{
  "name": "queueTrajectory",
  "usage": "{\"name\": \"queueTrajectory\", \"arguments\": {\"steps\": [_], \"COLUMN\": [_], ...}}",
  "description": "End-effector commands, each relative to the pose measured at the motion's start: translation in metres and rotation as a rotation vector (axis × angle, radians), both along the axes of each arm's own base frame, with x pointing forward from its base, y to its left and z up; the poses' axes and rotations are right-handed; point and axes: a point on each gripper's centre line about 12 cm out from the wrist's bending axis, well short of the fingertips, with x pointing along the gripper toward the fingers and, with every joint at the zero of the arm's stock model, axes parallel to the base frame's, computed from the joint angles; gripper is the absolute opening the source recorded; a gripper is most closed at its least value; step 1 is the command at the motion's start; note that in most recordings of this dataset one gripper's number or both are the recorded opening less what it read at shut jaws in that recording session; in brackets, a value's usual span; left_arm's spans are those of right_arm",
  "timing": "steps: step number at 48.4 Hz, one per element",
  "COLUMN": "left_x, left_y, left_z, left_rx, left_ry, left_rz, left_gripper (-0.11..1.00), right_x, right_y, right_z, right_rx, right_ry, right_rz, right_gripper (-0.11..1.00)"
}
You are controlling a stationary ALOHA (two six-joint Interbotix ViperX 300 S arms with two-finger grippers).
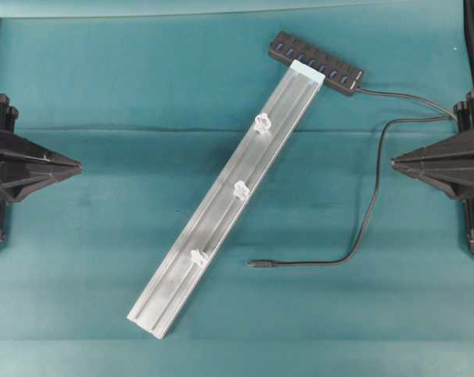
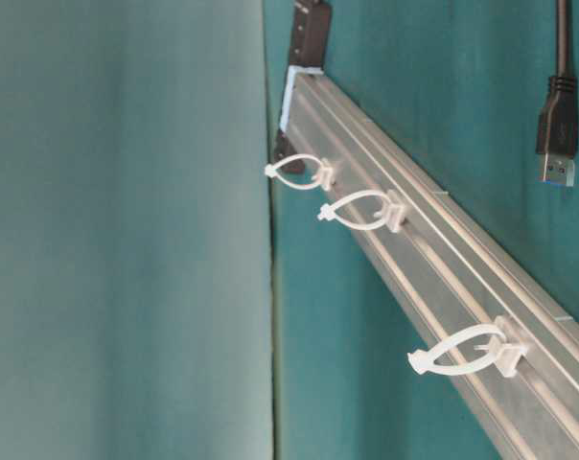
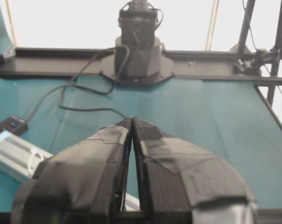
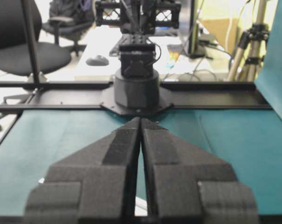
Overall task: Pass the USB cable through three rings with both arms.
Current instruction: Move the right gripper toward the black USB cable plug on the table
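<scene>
Flat, USB cable [image 1: 362, 228] plug-end leftward toward the diagonal rail [image 1: 221, 204]; left gripper [image 1: 78, 166] and right gripper [image 1: 394, 162] both together, empty.

I'm sitting in a robotics lab with an office feel, and here's why. My table [image 1: 143, 78] is draped in teal cloth and fenced by a black metal frame [image 4: 215, 86] bolted along its edge. Looking out past my right claw [image 4: 140, 122], I see a black office chair [image 4: 29, 51] on casters, a white desk [image 4: 103, 46] with a computer mouse [image 4: 98, 60] on it, and a camera tripod [image 4: 250, 42] standing off to the right. Past my left claw [image 3: 131, 122], the other arm's base [image 3: 138, 58] sits on that same frame, cables trailing, thin black struts [image 3: 246, 28] rising against a bright white background.
</scene>
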Motion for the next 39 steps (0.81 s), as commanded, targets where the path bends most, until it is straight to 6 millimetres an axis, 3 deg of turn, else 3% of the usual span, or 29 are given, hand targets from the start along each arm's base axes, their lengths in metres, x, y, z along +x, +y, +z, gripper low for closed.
{"name": "queueTrajectory", "arguments": {"steps": [1, 11, 25, 39], "left_x": [0.007, 0.026, 0.037, 0.036], "left_y": [0.001, 0.000, 0.001, 0.001], "left_z": [0.012, 0.020, 0.016, 0.017], "left_rx": [0.004, 0.006, 0.004, 0.004], "left_ry": [-0.014, 0.009, 0.043, 0.035], "left_rz": [0.002, -0.003, 0.000, 0.000], "left_gripper": [0.14, 0.01, 0.01, 0.01], "right_x": [0.003, 0.020, 0.049, 0.088], "right_y": [0.001, 0.001, 0.011, 0.030], "right_z": [0.000, -0.006, -0.025, -0.058], "right_rx": [0.026, 0.219, 0.234, 0.203], "right_ry": [0.008, 0.203, 0.574, 0.842], "right_rz": [0.006, -0.002, 0.017, 0.054], "right_gripper": [0.09, 0.01, 0.01, 0.01]}}
